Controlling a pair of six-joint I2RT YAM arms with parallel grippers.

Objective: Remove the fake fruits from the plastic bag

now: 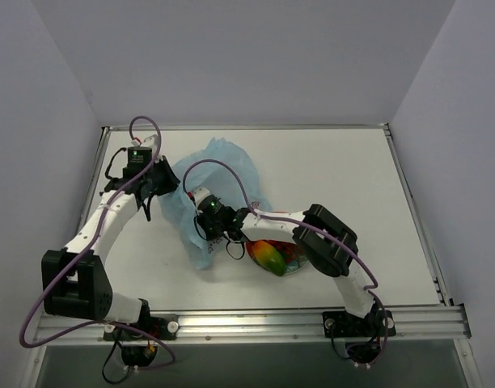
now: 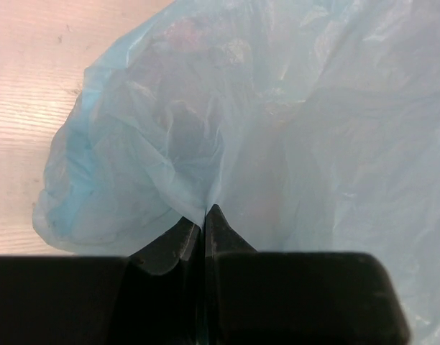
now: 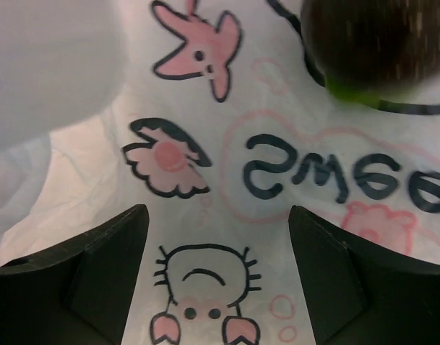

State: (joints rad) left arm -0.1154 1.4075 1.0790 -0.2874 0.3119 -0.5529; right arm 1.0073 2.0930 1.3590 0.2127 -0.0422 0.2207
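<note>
Pinching plastic bag (image 2: 292, 108) edge w/ left gripper (image 2: 204, 219); right gripper (image 3: 218, 215) spread over it.

A white table (image 1: 336, 178) bears what looks like a patterned plate (image 1: 294, 260); metal rail (image 1: 255, 324) in front.

Shows pale, see-through blue on the bag (image 1: 219, 166), printed with pink cartoon animals in black outline and dark lettering. Blends red, yellow and green on the mango (image 1: 268, 255). Reads dark brown-purple, lime-green at the edge, on the round fruit (image 3: 371, 43). Plain white on the table (image 1: 336, 178).
</note>
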